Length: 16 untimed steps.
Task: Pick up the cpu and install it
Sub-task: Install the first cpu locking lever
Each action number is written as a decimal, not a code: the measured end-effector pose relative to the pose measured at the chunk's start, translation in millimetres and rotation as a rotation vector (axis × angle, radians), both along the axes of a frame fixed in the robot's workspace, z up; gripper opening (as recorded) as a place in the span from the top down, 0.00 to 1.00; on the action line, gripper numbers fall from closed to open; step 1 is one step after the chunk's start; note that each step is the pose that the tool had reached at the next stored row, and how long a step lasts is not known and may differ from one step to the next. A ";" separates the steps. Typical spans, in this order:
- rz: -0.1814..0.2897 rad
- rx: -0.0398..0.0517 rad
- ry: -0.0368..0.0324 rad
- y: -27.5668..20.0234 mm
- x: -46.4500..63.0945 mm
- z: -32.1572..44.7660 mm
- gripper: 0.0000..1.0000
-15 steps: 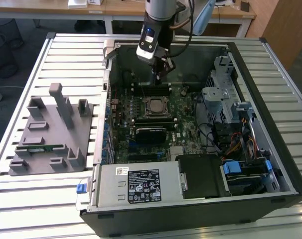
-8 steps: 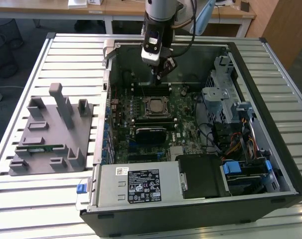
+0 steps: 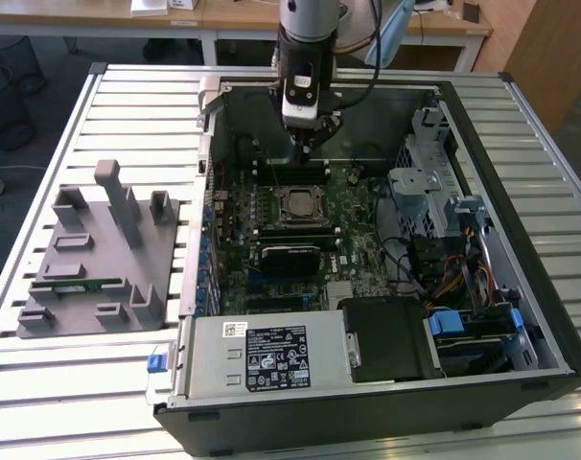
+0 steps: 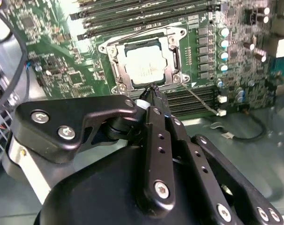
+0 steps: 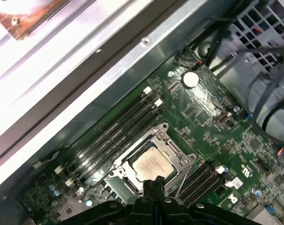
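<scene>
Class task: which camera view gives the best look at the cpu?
The second wrist view: the cpu sits large and bright in its socket. The first wrist view shows it smaller, partly behind the gripper. The exterior view shows it tiny.

**No print legible**

Nothing can be read in any view. The power supply (image 3: 209, 369) carries a large black-and-white label (image 3: 276, 356) with rows of small symbols and fine lines (too small to make out), and a smaller pale sticker (image 3: 235, 329) sits just to its upper left. The cpu (image 4: 144, 63) (image 5: 151, 165) bears faint grey lettering on its metal top in both wrist views, blurred past reading. The motherboard (image 4: 62, 70) shows scattered white markings, among them a small triangle (image 4: 193, 86) at a socket corner and a white mark (image 5: 247, 168) in the first wrist view.
</scene>
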<state>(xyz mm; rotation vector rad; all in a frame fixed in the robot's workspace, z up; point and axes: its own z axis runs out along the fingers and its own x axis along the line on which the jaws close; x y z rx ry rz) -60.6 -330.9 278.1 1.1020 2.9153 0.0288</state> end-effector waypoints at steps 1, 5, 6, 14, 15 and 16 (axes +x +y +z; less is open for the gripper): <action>0.018 0.0000 0.0000 0.0 0.0 -0.2 0.89; 0.090 0.0001 0.0000 0.0 0.0 -1.0 0.89; 0.108 0.0001 0.0000 0.0 0.0 -1.2 0.89; 0.254 0.0000 0.0000 0.0 0.0 -3.1 0.89; 0.271 0.0000 0.0000 0.0 0.0 -3.3 0.89; 0.291 0.0001 0.0000 0.0 0.0 -3.6 0.89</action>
